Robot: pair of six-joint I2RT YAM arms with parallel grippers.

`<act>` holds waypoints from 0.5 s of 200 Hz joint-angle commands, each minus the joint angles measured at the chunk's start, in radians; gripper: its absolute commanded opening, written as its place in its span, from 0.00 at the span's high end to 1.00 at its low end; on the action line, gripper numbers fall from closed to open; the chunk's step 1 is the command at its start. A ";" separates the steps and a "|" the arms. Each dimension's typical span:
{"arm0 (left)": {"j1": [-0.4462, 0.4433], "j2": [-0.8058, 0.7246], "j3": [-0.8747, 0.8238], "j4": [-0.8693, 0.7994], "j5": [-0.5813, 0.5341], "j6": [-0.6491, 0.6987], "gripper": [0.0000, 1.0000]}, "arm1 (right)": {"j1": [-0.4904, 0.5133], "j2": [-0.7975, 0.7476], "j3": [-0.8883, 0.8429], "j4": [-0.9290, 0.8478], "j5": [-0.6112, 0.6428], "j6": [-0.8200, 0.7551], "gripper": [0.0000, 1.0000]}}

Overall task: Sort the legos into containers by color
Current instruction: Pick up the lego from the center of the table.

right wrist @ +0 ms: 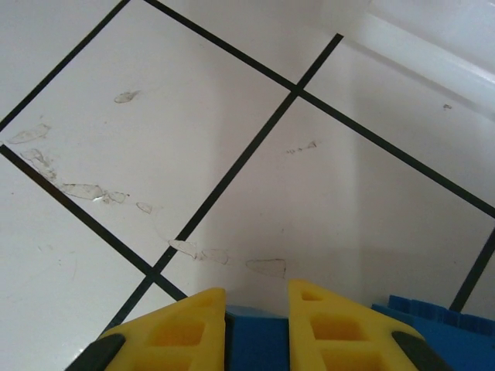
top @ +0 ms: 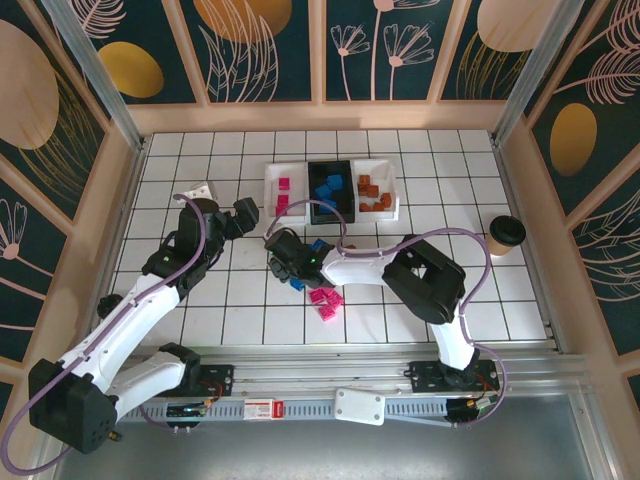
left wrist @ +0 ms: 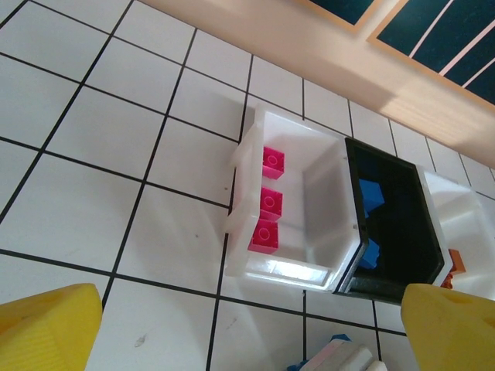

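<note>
Right gripper [right wrist: 257, 309] clamped on blue lego [right wrist: 259, 344]. Left gripper [left wrist: 251, 328] wide open, empty. Containers [top: 268, 195] upper centre part-filled; pink, blue legos [top: 325, 300] loose mid-frame.

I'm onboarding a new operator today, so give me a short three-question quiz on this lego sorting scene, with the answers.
1. True or false: the left claw is shut on a pink piece.
2. Which colour lies in the black tray? A orange, B blue, C pink.
3. Fill in: the right claw is closed on a ___ brick.
Key: 1 false, its fingers stand wide apart with nothing between them. 2 B. 3 blue.
</note>
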 commanded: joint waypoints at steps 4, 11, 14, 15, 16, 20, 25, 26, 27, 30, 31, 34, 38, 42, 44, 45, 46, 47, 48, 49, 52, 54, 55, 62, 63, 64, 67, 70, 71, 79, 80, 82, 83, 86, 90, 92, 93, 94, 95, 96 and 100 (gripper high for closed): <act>0.007 -0.019 -0.009 -0.023 -0.007 -0.004 0.01 | -0.016 -0.040 -0.043 0.021 -0.071 0.021 0.90; 0.005 -0.020 -0.012 -0.024 -0.006 -0.004 0.01 | -0.022 -0.057 -0.047 0.035 -0.080 0.023 0.90; 0.005 -0.022 -0.013 -0.025 -0.007 -0.004 0.01 | -0.024 -0.064 -0.049 0.040 -0.084 0.025 0.90; 0.005 -0.021 -0.013 -0.025 -0.007 -0.004 0.01 | -0.025 -0.066 -0.050 0.042 -0.085 0.026 0.90; 0.006 -0.021 -0.014 -0.025 -0.007 -0.004 0.01 | -0.025 -0.069 -0.051 0.045 -0.087 0.026 0.90; 0.005 -0.022 -0.015 -0.026 -0.008 -0.004 0.01 | -0.030 -0.081 -0.055 0.051 -0.093 0.029 0.90; 0.005 -0.022 -0.017 -0.027 -0.008 -0.004 0.01 | -0.036 -0.096 -0.060 0.061 -0.101 0.034 0.91; 0.005 -0.023 -0.017 -0.027 -0.009 -0.005 0.01 | -0.037 -0.099 -0.062 0.063 -0.103 0.037 0.91; 0.005 -0.024 -0.017 -0.027 -0.009 -0.005 0.01 | -0.038 -0.103 -0.063 0.066 -0.105 0.038 0.91; 0.006 -0.024 -0.020 -0.027 -0.009 -0.004 0.01 | -0.043 -0.112 -0.068 0.071 -0.112 0.042 0.91; 0.005 -0.025 -0.020 -0.027 -0.008 -0.004 0.01 | -0.043 -0.115 -0.069 0.075 -0.114 0.042 0.91; 0.005 -0.025 -0.022 -0.027 -0.007 -0.002 0.01 | -0.049 -0.126 -0.074 0.081 -0.121 0.047 0.91; 0.006 -0.027 -0.025 -0.027 -0.007 -0.002 0.01 | -0.056 -0.141 -0.084 0.090 -0.130 0.055 0.91; 0.006 -0.028 -0.029 -0.027 -0.007 -0.003 0.01 | -0.064 -0.155 -0.092 0.101 -0.140 0.062 0.91; 0.005 -0.030 -0.030 -0.027 -0.007 -0.002 0.01 | -0.069 -0.163 -0.096 0.107 -0.146 0.066 0.91; 0.005 -0.031 -0.032 -0.027 -0.008 -0.002 0.01 | -0.072 -0.166 -0.099 0.109 -0.149 0.067 0.91; 0.005 -0.031 -0.032 -0.026 -0.008 -0.002 0.01 | -0.074 -0.170 -0.101 0.112 -0.152 0.068 0.91; 0.006 -0.031 -0.033 -0.027 -0.008 -0.003 0.01 | -0.077 -0.174 -0.105 0.115 -0.156 0.071 0.91; 0.005 -0.031 -0.035 -0.025 -0.008 -0.001 0.01 | -0.079 -0.179 -0.107 0.119 -0.159 0.074 0.91; 0.005 -0.032 -0.036 -0.025 -0.006 -0.001 0.01 | -0.079 -0.183 -0.110 0.121 -0.162 0.076 0.91; 0.006 -0.034 -0.039 -0.023 -0.006 0.000 0.01 | -0.087 -0.192 -0.120 0.131 -0.173 0.083 0.91; 0.005 -0.035 -0.041 -0.021 -0.004 0.001 0.01 | -0.090 -0.202 -0.125 0.137 -0.179 0.087 0.91; 0.005 -0.036 -0.043 -0.020 -0.003 0.001 0.01 | -0.094 -0.206 -0.130 0.139 -0.183 0.090 0.91; 0.005 -0.039 -0.054 -0.013 0.007 0.005 0.01 | -0.113 -0.232 -0.148 0.158 -0.196 0.106 0.91; 0.005 -0.039 -0.055 -0.011 0.008 0.006 0.01 | -0.116 -0.236 -0.151 0.160 -0.196 0.108 0.91; 0.005 -0.039 -0.055 -0.011 0.010 0.007 0.01 | -0.119 -0.240 -0.152 0.162 -0.196 0.110 0.91; 0.005 -0.040 -0.060 -0.007 0.014 0.009 0.01 | -0.128 -0.250 -0.160 0.168 -0.208 0.116 0.91; 0.005 -0.040 -0.065 -0.003 0.021 0.010 0.01 | -0.138 -0.262 -0.168 0.175 -0.223 0.122 0.91; 0.005 -0.041 -0.066 -0.002 0.022 0.011 0.01 | -0.142 -0.266 -0.169 0.176 -0.225 0.123 0.91; 0.005 -0.037 -0.078 0.008 0.041 0.015 0.01 | -0.170 -0.292 -0.187 0.188 -0.239 0.135 0.91; 0.005 -0.037 -0.080 0.010 0.044 0.016 0.01 | -0.173 -0.294 -0.190 0.190 -0.239 0.137 0.91; 0.005 -0.036 -0.083 0.012 0.049 0.018 0.01 | -0.179 -0.300 -0.193 0.192 -0.241 0.139 0.91; 0.005 -0.036 -0.085 0.014 0.052 0.019 0.01 | -0.183 -0.304 -0.194 0.192 -0.241 0.141 0.91; 0.005 -0.034 -0.089 0.019 0.062 0.021 0.01 | -0.196 -0.312 -0.199 0.194 -0.241 0.143 0.91; 0.005 -0.029 -0.095 0.024 0.077 0.026 0.01 | -0.213 -0.322 -0.205 0.194 -0.238 0.146 0.91; 0.006 -0.026 -0.097 0.026 0.082 0.026 0.01 | -0.222 -0.326 -0.208 0.194 -0.235 0.146 0.91; 0.005 -0.024 -0.099 0.028 0.085 0.028 0.01 | -0.227 -0.327 -0.208 0.194 -0.234 0.147 0.91; 0.005 -0.022 -0.100 0.029 0.088 0.028 0.01 | -0.231 -0.328 -0.209 0.193 -0.233 0.147 0.91; 0.005 -0.021 -0.102 0.030 0.091 0.029 0.01 | -0.235 -0.331 -0.209 0.193 -0.232 0.148 0.91; 0.005 -0.019 -0.103 0.032 0.094 0.029 0.01 | -0.240 -0.333 -0.210 0.193 -0.230 0.149 0.91; 0.004 -0.012 -0.111 0.039 0.107 0.029 0.01 | -0.259 -0.340 -0.213 0.193 -0.228 0.151 0.91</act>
